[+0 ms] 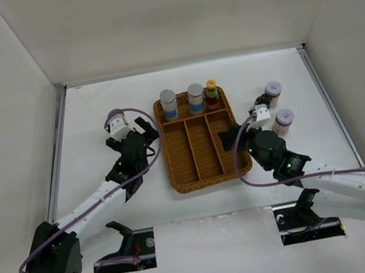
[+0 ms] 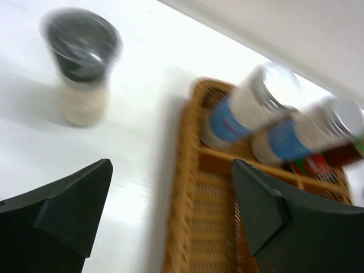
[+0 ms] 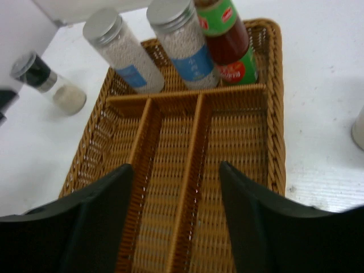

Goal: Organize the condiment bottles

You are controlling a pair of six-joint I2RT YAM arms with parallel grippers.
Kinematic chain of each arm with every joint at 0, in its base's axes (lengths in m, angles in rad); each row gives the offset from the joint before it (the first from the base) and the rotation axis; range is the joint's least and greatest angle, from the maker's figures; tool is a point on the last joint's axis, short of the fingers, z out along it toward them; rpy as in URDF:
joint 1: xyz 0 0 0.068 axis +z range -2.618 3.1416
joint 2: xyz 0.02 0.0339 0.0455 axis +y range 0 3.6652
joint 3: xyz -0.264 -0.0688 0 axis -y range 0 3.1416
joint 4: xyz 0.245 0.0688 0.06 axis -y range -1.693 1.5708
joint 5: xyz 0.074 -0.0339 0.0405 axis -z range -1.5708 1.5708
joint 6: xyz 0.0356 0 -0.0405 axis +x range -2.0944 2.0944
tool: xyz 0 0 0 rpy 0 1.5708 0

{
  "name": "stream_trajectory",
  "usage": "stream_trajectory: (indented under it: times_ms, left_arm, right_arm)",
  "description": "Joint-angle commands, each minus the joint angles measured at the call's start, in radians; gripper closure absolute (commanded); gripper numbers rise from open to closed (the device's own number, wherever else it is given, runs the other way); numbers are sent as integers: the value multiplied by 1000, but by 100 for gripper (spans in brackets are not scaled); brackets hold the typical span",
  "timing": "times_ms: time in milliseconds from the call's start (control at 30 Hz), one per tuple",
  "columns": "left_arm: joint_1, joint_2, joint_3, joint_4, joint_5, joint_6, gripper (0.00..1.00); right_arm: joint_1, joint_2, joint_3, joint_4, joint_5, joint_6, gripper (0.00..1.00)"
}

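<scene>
**Three Bottles in the Tray, Both Tools Spread**

The wicker tray lay mid-way across the desk. Its 12 o'clock compartment held one blue-labelled jar, a second blue-labelled jar and the red sauce bottle. A dark-lidded jar stood on the desk at the tray's 10 o'clock. A far pale-lidded jar and a near pale-lidded jar stood at its 2 o'clock. The left tool and right tool were spread, pinching nothing.

A brown wicker tray sits on the white bench, split into three long lanes and one cross compartment. Plain white walls enclose the bench.
</scene>
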Motion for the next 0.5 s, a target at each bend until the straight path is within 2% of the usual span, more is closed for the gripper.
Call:
stream_trajectory:
  times_ms: [0, 133, 233, 467]
  left_arm:
    - [91, 42, 87, -185, -65, 37, 12]
    - [200, 185, 172, -187, -26, 40, 9]
    - [241, 268, 238, -158, 12, 47, 9]
    - [306, 421, 387, -113, -3, 133, 9]
  right_arm:
    - [15, -50, -24, 101, -29, 21, 23]
    - [18, -93, -45, 107, -55, 25, 14]
    - [21, -87, -45, 104, -56, 21, 12]
    - [41, -47, -32, 106, -66, 19, 8]
